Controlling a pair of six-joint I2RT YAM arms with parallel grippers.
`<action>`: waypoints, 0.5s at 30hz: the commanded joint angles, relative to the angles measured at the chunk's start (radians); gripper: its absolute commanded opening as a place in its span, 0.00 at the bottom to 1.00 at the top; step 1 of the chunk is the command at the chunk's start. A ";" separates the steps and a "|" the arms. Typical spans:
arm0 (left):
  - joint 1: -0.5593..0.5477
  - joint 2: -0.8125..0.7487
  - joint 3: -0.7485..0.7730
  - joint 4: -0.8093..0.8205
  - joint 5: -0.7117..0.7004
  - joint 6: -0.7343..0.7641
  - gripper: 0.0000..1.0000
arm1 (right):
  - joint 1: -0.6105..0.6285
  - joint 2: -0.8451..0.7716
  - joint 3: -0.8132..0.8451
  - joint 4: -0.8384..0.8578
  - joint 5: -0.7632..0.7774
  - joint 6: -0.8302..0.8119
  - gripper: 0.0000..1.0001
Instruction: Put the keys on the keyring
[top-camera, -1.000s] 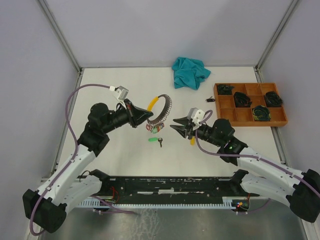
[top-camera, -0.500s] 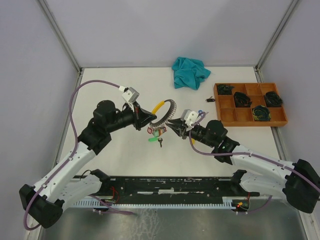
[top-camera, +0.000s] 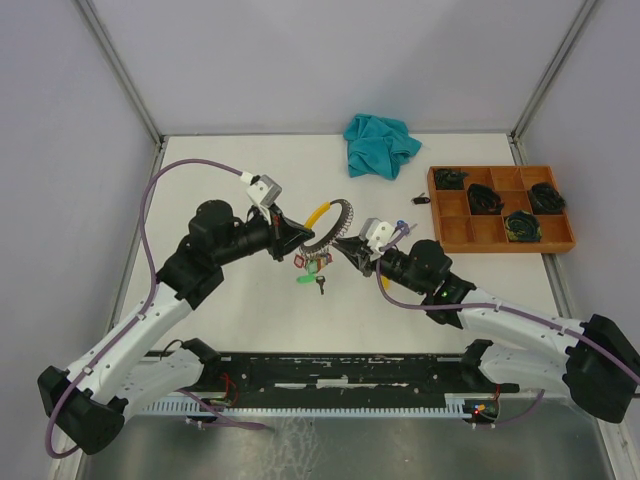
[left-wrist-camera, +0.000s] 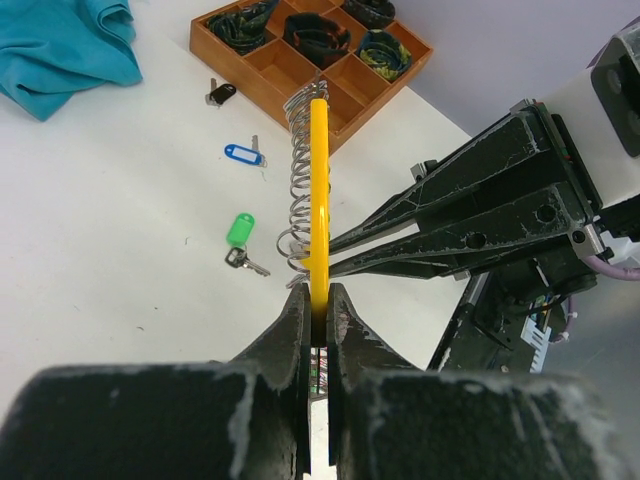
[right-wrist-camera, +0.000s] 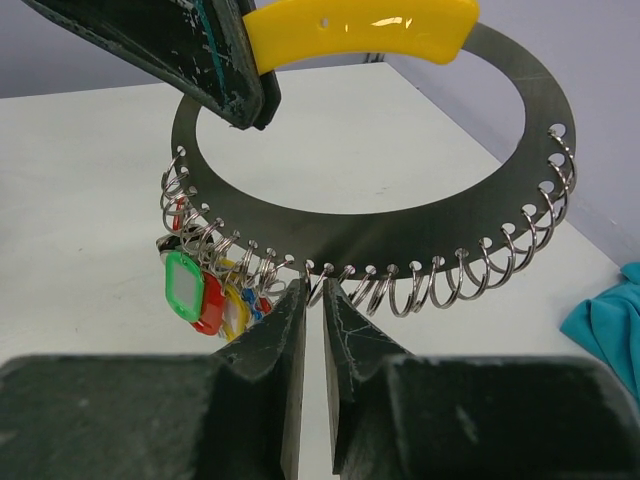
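Left pincer (left-wrist-camera: 317, 300): clamped shut on the yellow grip (left-wrist-camera: 318, 180) of the keyring (right-wrist-camera: 400, 235), holding it above the tabletop (top-camera: 260, 300).
Keys: several tagged keys (right-wrist-camera: 200, 295) hang from the ring's left loops; a green-tagged key (top-camera: 308, 280) lies below.
Right pincer (right-wrist-camera: 312, 300): the ring's looped lower rim is straight ahead; jaws nearly together around one small loop (right-wrist-camera: 318, 285), grip uncertain.
Change: a second ago it was wider and slightly to the right.
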 joint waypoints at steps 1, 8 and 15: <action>-0.006 -0.018 0.056 0.062 -0.001 0.028 0.03 | 0.004 0.004 -0.005 0.038 0.024 -0.010 0.19; -0.006 -0.020 0.048 0.072 -0.025 0.000 0.03 | 0.004 0.017 0.008 0.016 -0.011 -0.005 0.21; -0.006 -0.018 0.044 0.077 -0.033 -0.007 0.03 | 0.005 0.014 -0.003 0.019 0.000 -0.006 0.21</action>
